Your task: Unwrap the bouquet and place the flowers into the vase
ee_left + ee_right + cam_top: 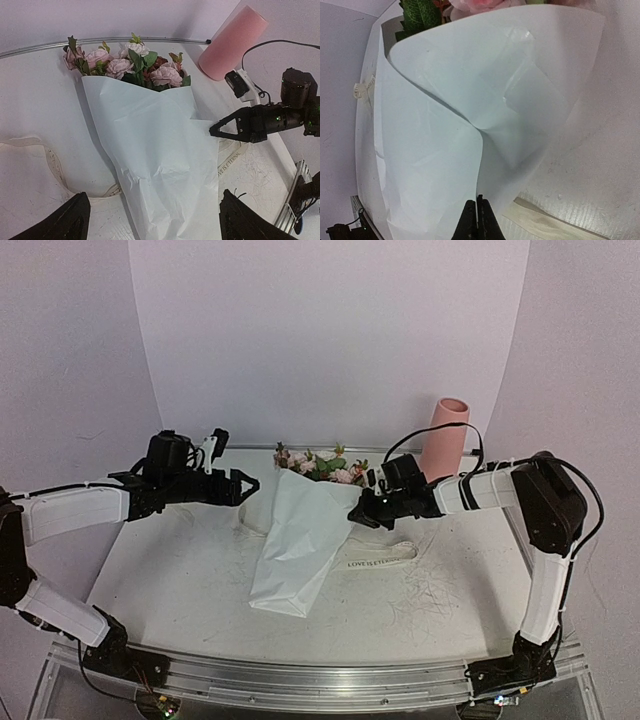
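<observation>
Status: early, nothing in the vase [445, 435] yet. The bouquet [298, 535] lies flat mid-tabletop, heads toward the far edge and stem end toward the near edge. The ribbon [385, 558] looks undone: it lies slack on the tabletop [180, 585], showing on both sides of the wrap, not cinched round it. So I'd call the untie step done. The white paper [290, 560] is still folded over the stems, and the flowers [322, 466] show only at the top opening. Left to do: open the paper, lift the stems out, and load the vase, which stands upright at the far right corner, well apart from the bouquet. Right gripper [357, 514] is at the paper's right edge with fingers pressed together; I can't tell if a fold is pinched between them. Left gripper [251, 484] has its jaws wide apart, holds nothing, and hovers just off the paper's left edge near the flower end. Likely obstacles: the right arm and its cable sit between the bouquet and the vase, the slack ribbon under the wrap could drag along with it, and the vase mouth is narrow for a bunch of stems.
</observation>
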